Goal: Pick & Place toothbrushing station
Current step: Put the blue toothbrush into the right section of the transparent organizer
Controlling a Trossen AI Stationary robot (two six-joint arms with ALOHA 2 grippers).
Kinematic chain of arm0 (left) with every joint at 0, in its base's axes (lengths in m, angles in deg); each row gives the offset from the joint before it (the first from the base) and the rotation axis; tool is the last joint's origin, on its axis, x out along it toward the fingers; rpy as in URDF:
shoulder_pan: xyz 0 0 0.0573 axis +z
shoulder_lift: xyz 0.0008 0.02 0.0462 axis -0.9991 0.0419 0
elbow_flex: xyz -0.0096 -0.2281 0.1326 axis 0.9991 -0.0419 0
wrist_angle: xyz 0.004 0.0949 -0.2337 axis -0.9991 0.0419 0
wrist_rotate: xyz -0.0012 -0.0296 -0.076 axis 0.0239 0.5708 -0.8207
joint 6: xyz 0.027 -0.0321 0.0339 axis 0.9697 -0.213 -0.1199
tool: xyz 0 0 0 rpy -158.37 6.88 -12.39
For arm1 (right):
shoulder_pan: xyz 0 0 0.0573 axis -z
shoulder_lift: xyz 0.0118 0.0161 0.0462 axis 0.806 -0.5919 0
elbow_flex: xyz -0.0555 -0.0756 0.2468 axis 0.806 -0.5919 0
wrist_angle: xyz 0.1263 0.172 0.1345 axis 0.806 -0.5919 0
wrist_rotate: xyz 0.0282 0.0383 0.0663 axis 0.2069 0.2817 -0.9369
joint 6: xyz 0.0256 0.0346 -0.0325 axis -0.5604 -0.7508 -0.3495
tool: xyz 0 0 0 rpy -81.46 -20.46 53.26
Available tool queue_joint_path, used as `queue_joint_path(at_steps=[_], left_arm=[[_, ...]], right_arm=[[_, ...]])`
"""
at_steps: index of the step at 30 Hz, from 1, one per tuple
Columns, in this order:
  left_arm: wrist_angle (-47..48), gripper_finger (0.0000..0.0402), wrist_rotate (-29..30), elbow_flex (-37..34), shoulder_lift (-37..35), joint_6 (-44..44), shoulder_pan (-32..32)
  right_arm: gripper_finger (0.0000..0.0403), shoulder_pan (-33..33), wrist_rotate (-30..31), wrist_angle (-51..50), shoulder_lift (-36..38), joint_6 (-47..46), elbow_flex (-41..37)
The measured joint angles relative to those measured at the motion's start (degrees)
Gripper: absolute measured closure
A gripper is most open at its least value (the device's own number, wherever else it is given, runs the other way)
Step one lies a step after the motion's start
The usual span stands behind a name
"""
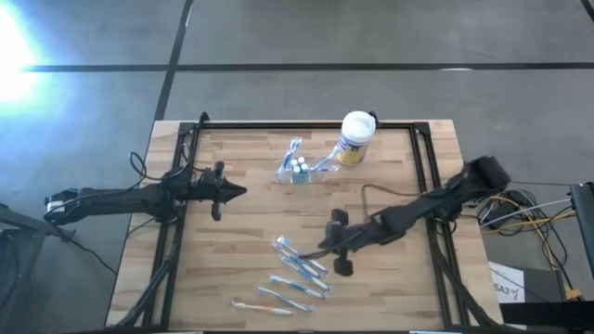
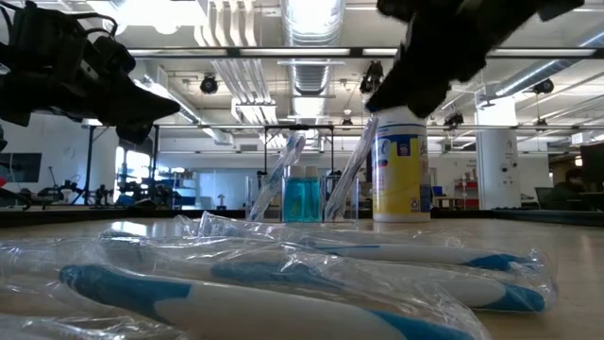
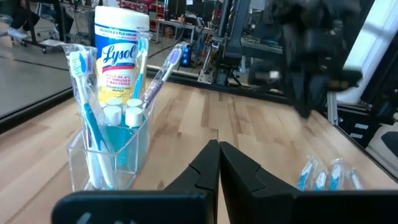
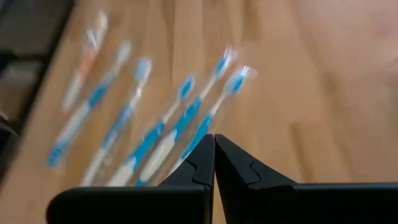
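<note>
The toothbrushing station [image 1: 299,170] is a low clear holder with toothbrushes and small blue bottles in it; it stands on the wooden table toward the far edge, and also shows in the left wrist view [image 3: 112,146]. Several wrapped toothbrushes [image 1: 297,271] lie flat near the front edge. My left gripper [image 3: 219,149] is shut and level at the table's left [image 1: 241,192], pointing toward the station with clear space between them. My right gripper [image 4: 214,142] is shut and slants down above the wrapped toothbrushes [image 4: 168,124], at their right side [image 1: 323,250].
A white canister with a yellow label [image 1: 355,137] stands just right of the station, close to it. A black frame rail [image 1: 306,124] runs round the table. Bare wood lies between the station and the wrapped toothbrushes. Cables [image 1: 529,209] hang off the right side.
</note>
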Motion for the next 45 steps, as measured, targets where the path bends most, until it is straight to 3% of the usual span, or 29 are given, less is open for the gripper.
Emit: queue_joint_path(at_steps=[6, 10, 18, 24, 31, 40, 45], left_arm=[[0.1, 0.0387, 0.0, 0.0, 0.0, -1.0, 0.0], [0.1, 0.0388, 0.0, 0.0, 0.0, -1.2, 0.0], [0.1, 0.0392, 0.0, 0.0, 0.0, -1.2, 0.0], [0.1, 0.0388, 0.0, 0.0, 0.1, -1.3, 0.0], [0.2, 0.0392, 0.0, -0.1, 0.1, -1.3, 0.0], [0.4, 0.0384, 0.0, -0.1, 0.1, -1.3, 0.0], [0.3, 0.0385, 0.0, -0.1, 0.1, -1.2, 0.0]], right_arm=[[0.0380, 0.0, -1.7, 0.0, -11.1, -1.7, 4.7], [0.0333, -0.1, -5.1, 0.0, -15.1, -1.7, 7.8], [0.0229, -0.4, -4.3, -9.3, -22.6, -3.2, 15.1], [0.0203, -0.4, -1.6, -15.5, -25.7, -3.4, 19.0], [0.0239, -0.2, -1.4, -17.2, -22.9, -2.0, 17.0], [0.0376, 1.0, -1.3, -18.0, -15.8, -3.0, 10.1], [0.0381, 1.0, -1.0, -16.0, -12.3, -3.0, 7.5]])
